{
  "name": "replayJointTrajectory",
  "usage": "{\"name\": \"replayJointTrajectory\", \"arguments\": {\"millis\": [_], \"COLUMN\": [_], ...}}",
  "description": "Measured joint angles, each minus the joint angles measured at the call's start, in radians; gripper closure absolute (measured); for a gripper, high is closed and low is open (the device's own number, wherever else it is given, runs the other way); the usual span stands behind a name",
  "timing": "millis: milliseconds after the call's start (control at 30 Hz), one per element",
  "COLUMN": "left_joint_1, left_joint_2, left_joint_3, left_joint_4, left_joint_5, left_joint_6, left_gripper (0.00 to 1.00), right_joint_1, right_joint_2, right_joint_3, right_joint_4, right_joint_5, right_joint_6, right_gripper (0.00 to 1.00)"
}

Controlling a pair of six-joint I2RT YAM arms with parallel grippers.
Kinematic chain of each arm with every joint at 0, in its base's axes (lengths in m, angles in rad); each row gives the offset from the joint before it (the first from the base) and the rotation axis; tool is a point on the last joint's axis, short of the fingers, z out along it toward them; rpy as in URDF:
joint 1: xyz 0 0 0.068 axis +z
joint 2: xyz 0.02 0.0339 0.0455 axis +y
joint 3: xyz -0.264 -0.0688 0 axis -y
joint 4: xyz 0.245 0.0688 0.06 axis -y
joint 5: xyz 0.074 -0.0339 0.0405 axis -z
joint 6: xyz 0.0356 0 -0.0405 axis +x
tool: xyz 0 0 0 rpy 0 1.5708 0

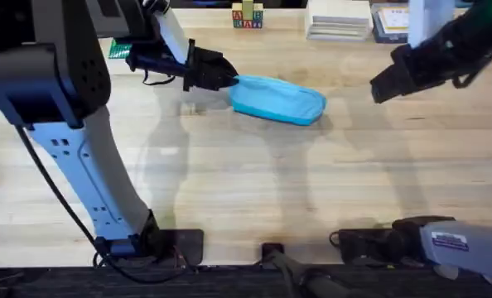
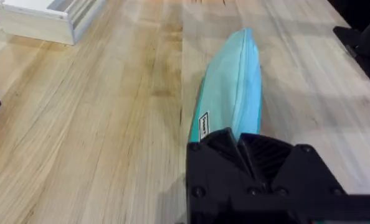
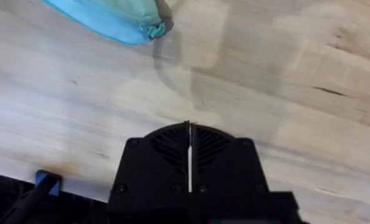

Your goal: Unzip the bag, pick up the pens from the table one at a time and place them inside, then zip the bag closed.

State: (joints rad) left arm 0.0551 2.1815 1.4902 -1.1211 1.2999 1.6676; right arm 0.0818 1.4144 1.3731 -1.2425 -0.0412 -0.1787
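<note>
Pale wood planks of the table [image 1: 254,190] stretch bare in front of you, from the arm bases up to the middle, so you have wide open room on the near half. Along the far edge sit a stack of white trays [image 1: 338,18], some lettered toy blocks [image 1: 247,15] and a small green item [image 1: 119,49], all well apart from the middle.

Your bag [image 1: 277,100] lies flat on the far-middle part of the table, its long side running left to right, looking zipped closed. From the right wrist you see its teal pull [image 3: 154,29] at one end, resting on the wood.

Your left gripper [image 1: 228,80] is at the bag's left end, its fingers closed together on that end of the fabric, beside the small white label [image 2: 203,126] seen from the left wrist.

Your right gripper [image 1: 378,89] hangs above the table to the right of the bag, well apart from it, holding nothing, its two fingers [image 3: 172,146] pressed together with just a thin seam between them.
</note>
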Motion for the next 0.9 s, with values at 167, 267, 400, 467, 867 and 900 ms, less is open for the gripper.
{"name": "replayJointTrajectory", "arguments": {"millis": [167,267,400,467,867,900], "left_joint_1": [0.0,0.0,0.0,0.0,0.0,0.0], "left_joint_2": [0.0,0.0,0.0,0.0,0.0,0.0], "left_joint_3": [0.0,0.0,0.0,0.0,0.0,0.0], "left_joint_4": [0.0,0.0,0.0,0.0,0.0,0.0], "left_joint_5": [0.0,-0.001,-0.002,-0.002,-0.002,-0.002], "left_joint_6": [0.0,0.0,0.0,0.0,0.0,0.0], "left_gripper": [0.96,0.96,0.96,0.96,0.959,0.959], "right_joint_1": [0.0,0.0,0.001,0.006,0.069,0.075], "right_joint_2": [-0.086,-0.163,-0.28,-0.339,-0.563,-0.575], "right_joint_3": [-0.001,-0.001,-0.001,-0.001,-0.005,-0.011], "right_joint_4": [-0.014,-0.023,-0.052,-0.06,-0.029,-0.01], "right_joint_5": [0.0,0.0,0.0,0.0,-0.069,-0.071], "right_joint_6": [0.0,0.0,0.003,0.007,0.101,0.11], "right_gripper": [0.966,0.967,0.966,0.968,0.967,0.967]}}
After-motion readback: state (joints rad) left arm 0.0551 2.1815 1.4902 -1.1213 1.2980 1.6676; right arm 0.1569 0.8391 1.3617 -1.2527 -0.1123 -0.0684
